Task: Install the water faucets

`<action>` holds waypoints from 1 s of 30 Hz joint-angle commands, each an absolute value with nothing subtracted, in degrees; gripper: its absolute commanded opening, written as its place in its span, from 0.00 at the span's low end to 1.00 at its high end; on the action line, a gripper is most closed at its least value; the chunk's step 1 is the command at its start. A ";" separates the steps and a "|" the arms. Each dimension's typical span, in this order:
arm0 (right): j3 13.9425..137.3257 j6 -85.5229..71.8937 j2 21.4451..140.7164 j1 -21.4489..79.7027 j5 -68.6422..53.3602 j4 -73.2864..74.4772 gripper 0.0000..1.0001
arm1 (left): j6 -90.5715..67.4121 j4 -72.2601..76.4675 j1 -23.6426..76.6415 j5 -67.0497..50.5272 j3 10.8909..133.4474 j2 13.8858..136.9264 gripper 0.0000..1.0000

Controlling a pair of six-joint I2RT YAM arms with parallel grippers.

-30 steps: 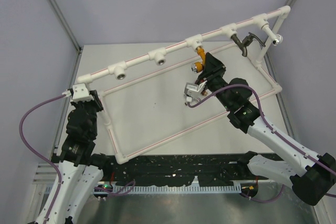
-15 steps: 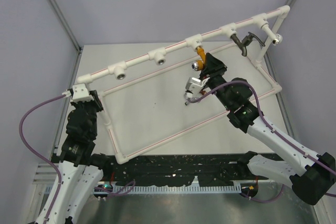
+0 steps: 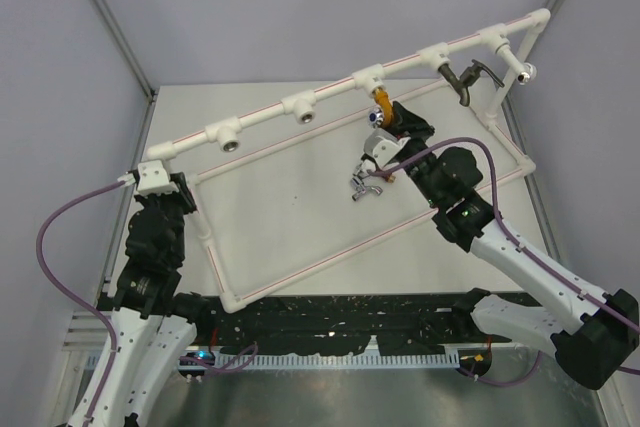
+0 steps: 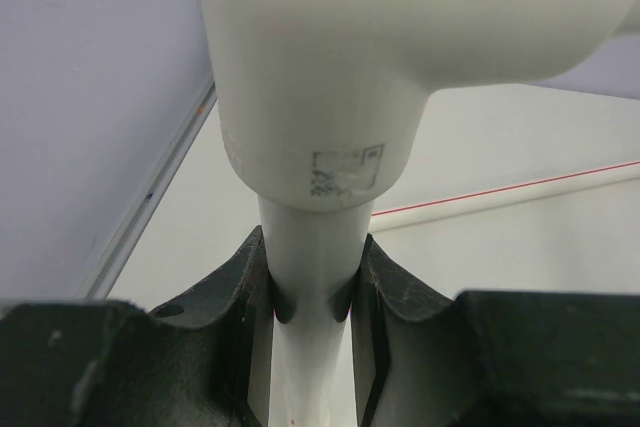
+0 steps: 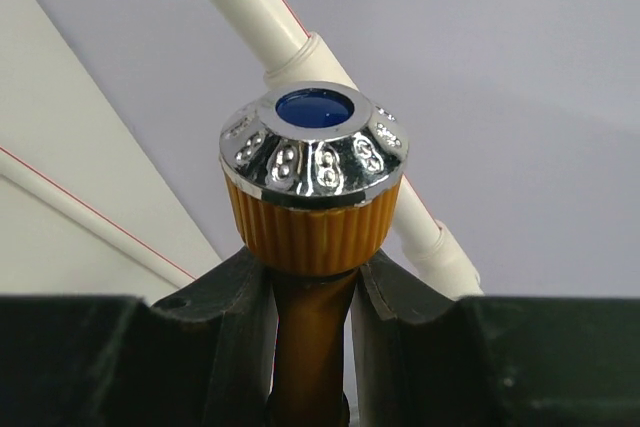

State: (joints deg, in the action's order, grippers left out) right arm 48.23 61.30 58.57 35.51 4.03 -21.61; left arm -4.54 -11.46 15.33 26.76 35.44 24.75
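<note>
The orange faucet (image 3: pixel 381 103) hangs from a T-socket of the white pipe frame (image 3: pixel 270 114). My right gripper (image 3: pixel 389 121) is shut on it. In the right wrist view the fingers (image 5: pixel 240 317) clamp the orange stem (image 5: pixel 312 337) just under the ribbed knob with its chrome, blue-centred cap (image 5: pixel 315 147). The dark grey faucet (image 3: pixel 464 82) sits in the socket to the right. A small silvery faucet (image 3: pixel 363 188) lies on the table below my right wrist. The red-brown faucet is mostly hidden, with one end showing. My left gripper (image 3: pixel 177 193) is shut on the frame's left pipe (image 4: pixel 310 247), under its elbow.
Two open T-sockets (image 3: pixel 228 143) (image 3: pixel 305 116) are on the top rail left of the orange faucet. A silvery-rimmed opening (image 3: pixel 528 74) is at the frame's right corner. The frame's lower pipes (image 3: pixel 300 267) lie across the table. Grey walls close in on both sides.
My right wrist has rolled about the orange faucet, swinging its camera block up towards the rail. The silvery faucet on the table now shows. The left arm has not moved.
</note>
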 commanded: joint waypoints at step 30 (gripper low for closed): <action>47.64 17.77 60.56 30.67 0.88 -28.56 0.05 | -5.98 -12.22 16.08 22.76 35.16 22.50 0.00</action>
State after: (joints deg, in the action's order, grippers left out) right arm 48.16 24.05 58.94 31.27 0.71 -25.52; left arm -4.56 -12.19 15.35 26.09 35.31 23.64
